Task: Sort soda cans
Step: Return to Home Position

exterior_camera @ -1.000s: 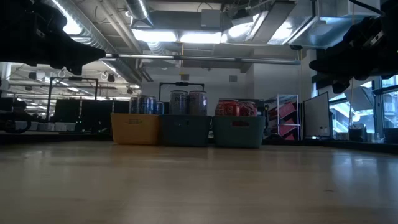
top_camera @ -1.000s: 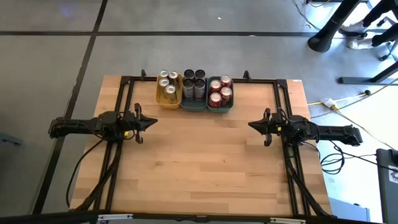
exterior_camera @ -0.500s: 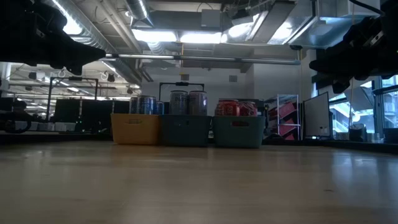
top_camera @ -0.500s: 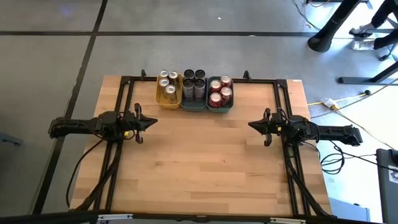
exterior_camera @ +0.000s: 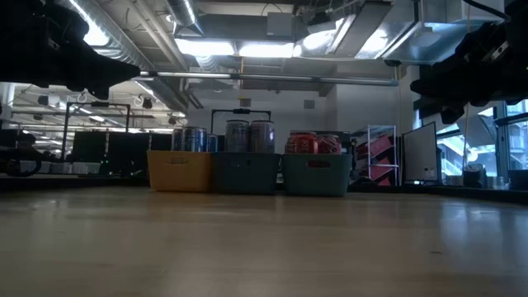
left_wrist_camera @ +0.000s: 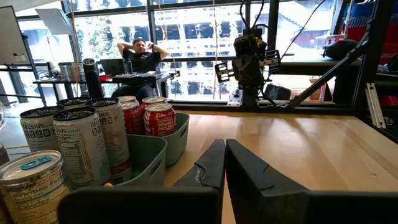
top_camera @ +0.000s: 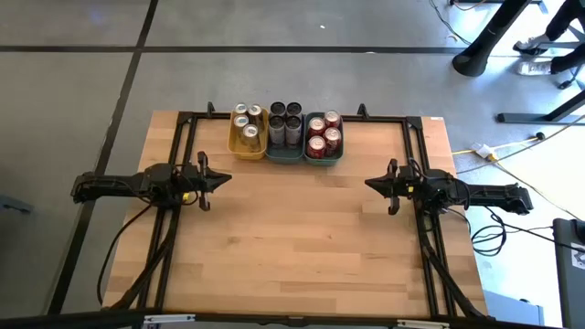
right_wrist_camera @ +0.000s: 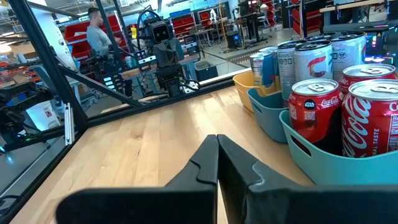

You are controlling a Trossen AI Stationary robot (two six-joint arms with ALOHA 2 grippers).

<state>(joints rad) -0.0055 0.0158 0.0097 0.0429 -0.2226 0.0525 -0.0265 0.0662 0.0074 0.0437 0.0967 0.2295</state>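
Soda cans stand upright in three trays at the table's far edge. Silver cans (top_camera: 247, 122) fill the yellow tray (top_camera: 248, 146). Dark cans (top_camera: 285, 121) sit in the middle teal tray (top_camera: 284, 153), and red cans (top_camera: 323, 133) in the right teal tray (top_camera: 324, 159). My left gripper (top_camera: 225, 179) hovers shut over the table's left side, pointing right. My right gripper (top_camera: 370, 183) hovers shut over the right side, pointing left. Both hold nothing. In the wrist views the fingertips of my left gripper (left_wrist_camera: 224, 149) and my right gripper (right_wrist_camera: 217, 144) meet.
A black frame (top_camera: 292, 117) runs around the table's far and side edges. Bare wood (top_camera: 292, 228) spreads between the arms and toward the near edge. A person (left_wrist_camera: 140, 51) sits in the room beyond the table; another person (right_wrist_camera: 98, 34) stands far off.
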